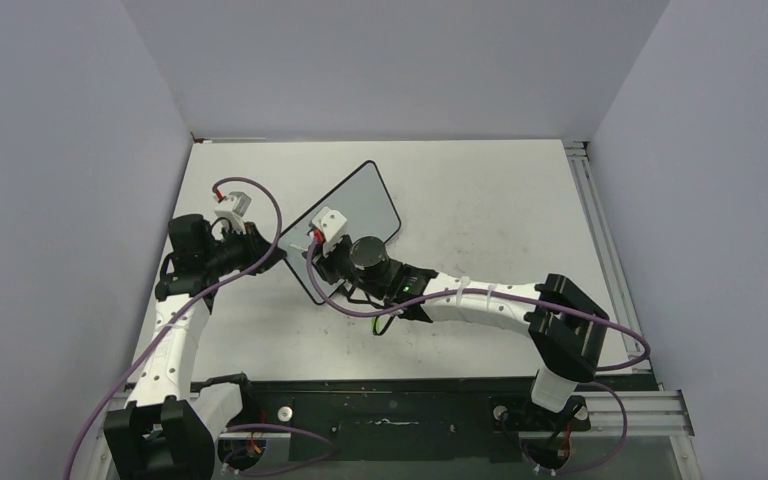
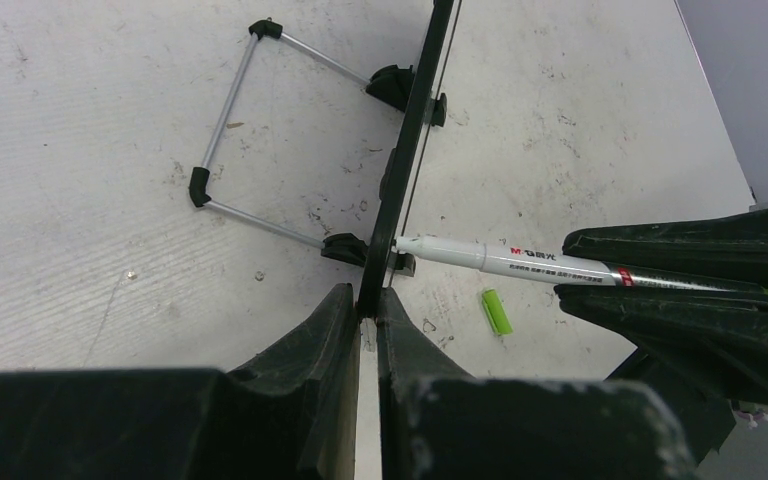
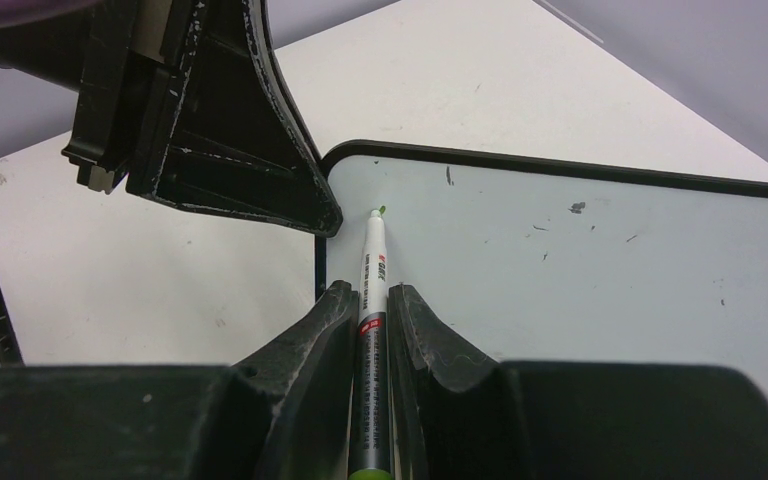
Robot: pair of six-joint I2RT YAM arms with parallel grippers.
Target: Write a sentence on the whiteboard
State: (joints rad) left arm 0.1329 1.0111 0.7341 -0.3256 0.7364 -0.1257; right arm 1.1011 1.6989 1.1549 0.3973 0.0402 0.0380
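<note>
The whiteboard (image 1: pixel 355 205) stands tilted on its wire stand (image 2: pixel 245 130). In the left wrist view it is edge-on (image 2: pixel 415 110). My left gripper (image 2: pixel 367 300) is shut on the board's black-framed edge, also seen from above (image 1: pixel 278 252). My right gripper (image 3: pixel 367 292) is shut on a white marker (image 3: pixel 372 262) with a green tip. The tip sits at the board face (image 3: pixel 580 270) near its corner, beside the left fingers (image 3: pixel 230 150). The marker also shows in the left wrist view (image 2: pixel 500 258). A small green mark shows on the board at the marker's tip, besides a few small dark specks.
The green marker cap (image 2: pixel 496 311) lies on the scuffed white tabletop (image 2: pixel 90 150) in front of the board. Grey walls close in the table on three sides. A metal rail (image 1: pixel 600 240) runs along the right edge.
</note>
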